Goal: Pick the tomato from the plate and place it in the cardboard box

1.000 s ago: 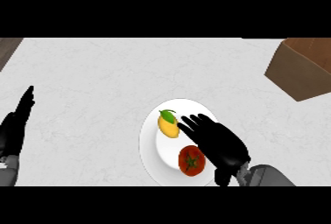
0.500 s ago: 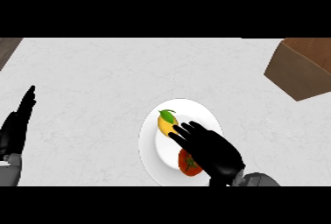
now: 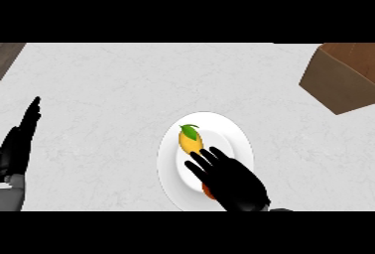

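A white plate lies in the lower middle of the counter. On it rests a yellow fruit with a green leaf. My right hand lies over the near part of the plate with fingers spread and straight, pointing up-left. It covers the red tomato, of which only a thin sliver shows at the hand's left edge. The cardboard box stands at the top right, well away from the hand. My left hand rests open at the left edge, fingers up.
The counter is light grey marble. A dark brown corner shows at the top left. Bare counter stretches between the plate and the box.
My right hand has slid down and left over the plate, from beside the tomato to on top of it. The tomato is now nearly hidden. The left hand has stayed still.
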### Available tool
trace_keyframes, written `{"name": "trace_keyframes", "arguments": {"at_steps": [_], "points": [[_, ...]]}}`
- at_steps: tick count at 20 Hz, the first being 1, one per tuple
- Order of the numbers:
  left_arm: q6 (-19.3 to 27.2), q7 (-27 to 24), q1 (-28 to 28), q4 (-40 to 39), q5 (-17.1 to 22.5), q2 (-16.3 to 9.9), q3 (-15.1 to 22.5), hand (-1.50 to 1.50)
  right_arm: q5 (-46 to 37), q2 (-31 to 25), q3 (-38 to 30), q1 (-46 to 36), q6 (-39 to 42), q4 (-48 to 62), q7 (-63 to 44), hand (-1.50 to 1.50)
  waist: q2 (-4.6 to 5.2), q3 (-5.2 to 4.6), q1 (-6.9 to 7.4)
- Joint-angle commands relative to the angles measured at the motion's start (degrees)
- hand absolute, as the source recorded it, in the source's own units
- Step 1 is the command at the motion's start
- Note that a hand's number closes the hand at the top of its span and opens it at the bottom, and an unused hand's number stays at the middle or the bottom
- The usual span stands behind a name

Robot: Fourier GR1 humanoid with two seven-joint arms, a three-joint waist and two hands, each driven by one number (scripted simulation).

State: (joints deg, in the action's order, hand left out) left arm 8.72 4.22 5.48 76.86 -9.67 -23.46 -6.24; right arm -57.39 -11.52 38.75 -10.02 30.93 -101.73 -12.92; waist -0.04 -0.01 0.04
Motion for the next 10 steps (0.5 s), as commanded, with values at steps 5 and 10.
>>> {"name": "trace_keyframes", "arguments": {"at_steps": [5, 10], "points": [[-0.6, -0.1, -0.6, 1.3, -2.2, 2.1, -0.3, 0.00, -6.4, 5.2, 1.2, 0.8, -3.3, 9.2, -2.2, -1.50, 0.03, 0.01, 0.12], [-0.8, -2.5, 1.2, -3.5, -2.2, 1.5, -2.4, 0.00, -10.4, 3.4, -0.4, -2.2, -12.6, 10.7, 3.0, 1.50, 0.09, 0.01, 0.06]]}}
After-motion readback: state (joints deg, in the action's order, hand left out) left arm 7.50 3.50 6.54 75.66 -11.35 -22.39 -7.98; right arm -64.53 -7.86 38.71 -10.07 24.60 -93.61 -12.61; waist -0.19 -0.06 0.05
